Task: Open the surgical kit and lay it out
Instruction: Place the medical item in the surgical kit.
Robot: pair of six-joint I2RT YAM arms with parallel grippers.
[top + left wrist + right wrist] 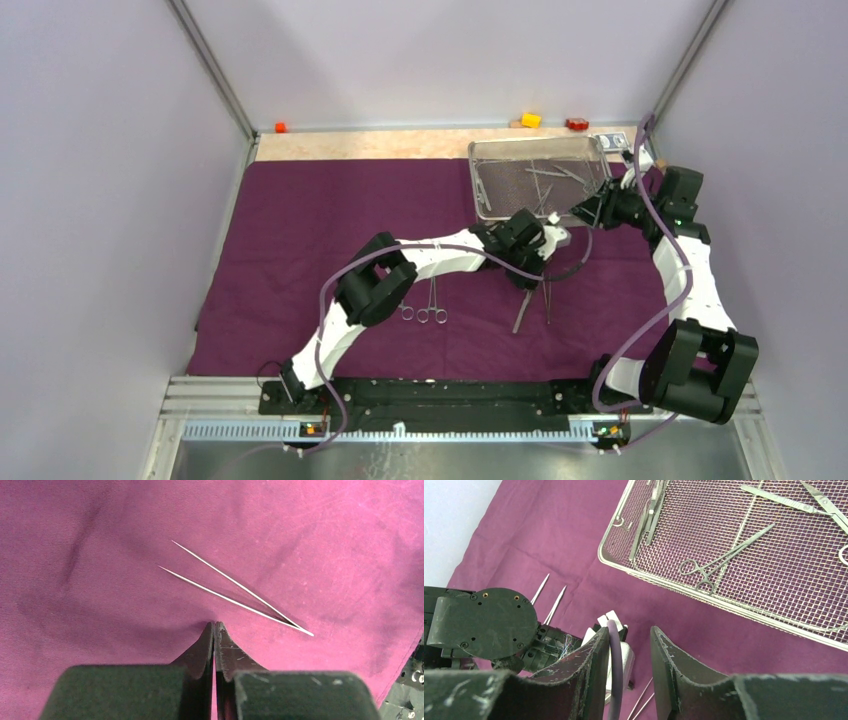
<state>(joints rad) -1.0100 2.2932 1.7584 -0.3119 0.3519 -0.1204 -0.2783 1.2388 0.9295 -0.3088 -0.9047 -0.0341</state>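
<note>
we are resting the clenched left gripper (215, 626) on the cloth (100, 580), just beside the tweezers (240, 592) near the tray (505, 190), right gripper (628, 629) hanging released and empty beside the tray, clamps (719, 555) lying inside the tray

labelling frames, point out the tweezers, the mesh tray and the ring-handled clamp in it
tweezers (301, 629), left wrist view, joined end
mesh tray (784, 580), right wrist view, bare mesh floor
ring-handled clamp (734, 552), right wrist view, shaft

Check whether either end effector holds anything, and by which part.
Nothing visibly held: left end effector shut, beside the slim steel tweezers; right end effector open, empty.
</note>
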